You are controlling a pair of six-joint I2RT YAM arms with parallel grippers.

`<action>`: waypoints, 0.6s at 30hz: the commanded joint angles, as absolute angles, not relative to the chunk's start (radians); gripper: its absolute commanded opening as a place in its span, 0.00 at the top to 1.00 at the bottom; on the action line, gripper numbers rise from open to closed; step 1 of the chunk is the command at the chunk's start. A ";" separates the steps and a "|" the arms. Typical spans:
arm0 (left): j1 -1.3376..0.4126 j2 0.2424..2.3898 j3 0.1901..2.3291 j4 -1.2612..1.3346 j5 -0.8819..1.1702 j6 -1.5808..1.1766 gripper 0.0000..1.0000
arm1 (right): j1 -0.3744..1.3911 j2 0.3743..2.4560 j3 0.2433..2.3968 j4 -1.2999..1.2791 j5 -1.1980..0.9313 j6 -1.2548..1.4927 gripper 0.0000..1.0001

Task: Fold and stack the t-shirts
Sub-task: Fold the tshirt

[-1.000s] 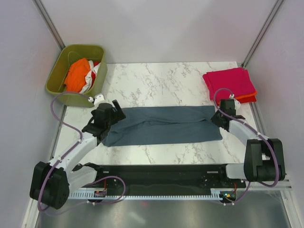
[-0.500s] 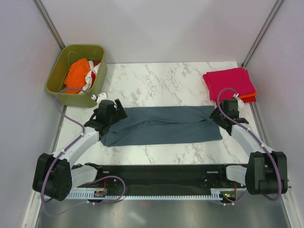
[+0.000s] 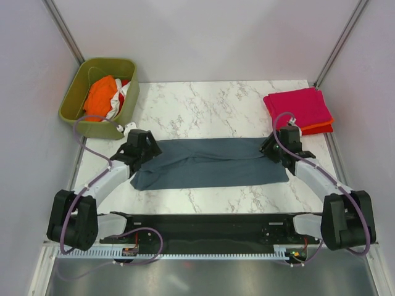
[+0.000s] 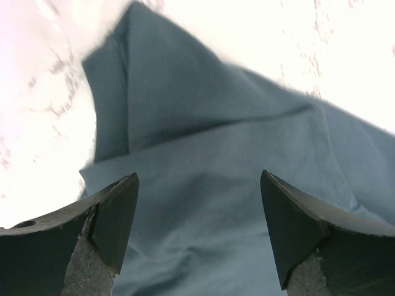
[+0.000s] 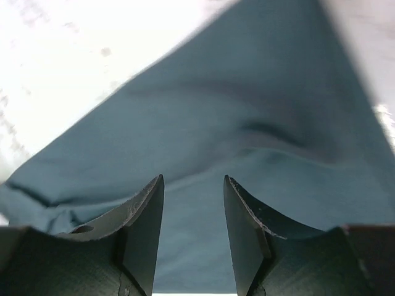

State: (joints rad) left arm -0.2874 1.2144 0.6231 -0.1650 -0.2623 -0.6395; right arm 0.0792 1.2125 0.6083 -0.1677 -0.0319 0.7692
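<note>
White arms (image 3: 105, 180), black joints, looping purple cables (image 3: 75, 129) (one each), dark wedge-fingered claws (image 4: 197, 179) (image 5: 193, 179)

High fixed overhead view — both wrist views close above the same blue-grey t-shirt (image 3: 210, 163)

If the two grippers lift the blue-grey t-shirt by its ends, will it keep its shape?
It would likely sag in the middle: the blue-grey t-shirt lies limp, with soft folds. It looks thin, so probably light. Pushed on the smooth marble table, it may bunch rather than slide whole.
</note>
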 commanded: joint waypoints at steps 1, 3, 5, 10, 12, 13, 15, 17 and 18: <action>-0.235 1.267 0.727 -0.156 -0.284 -0.673 0.14 | 0.199 1.293 0.732 -0.065 -0.152 0.716 0.49; -0.222 1.307 0.773 -0.176 -0.284 -0.672 0.17 | 0.254 1.340 0.790 -0.020 -0.193 0.718 0.50; -0.213 1.333 0.801 -0.186 -0.276 -0.658 0.23 | 0.331 1.414 0.843 0.032 -0.247 0.722 0.50; -0.204 1.405 0.856 -0.192 -0.279 -0.661 0.35 | 0.469 1.624 0.998 0.132 -0.337 0.700 0.51; -0.199 1.428 0.880 -0.192 -0.268 -0.664 0.37 | 0.498 1.696 1.103 0.130 -0.385 0.683 0.51; -0.193 1.443 0.891 -0.193 -0.264 -0.663 0.38 | 0.526 1.760 1.136 0.133 -0.402 0.678 0.52; -0.186 1.491 0.928 -0.199 -0.239 -0.672 0.39 | 0.554 1.852 1.228 0.137 -0.432 0.670 0.52; -0.183 1.541 0.952 -0.210 -0.227 -0.681 0.43 | 0.587 1.905 1.303 0.146 -0.452 0.663 0.52; -0.183 1.557 0.974 -0.212 -0.224 -0.684 0.45 | 0.597 1.929 1.327 0.152 -0.459 0.664 0.52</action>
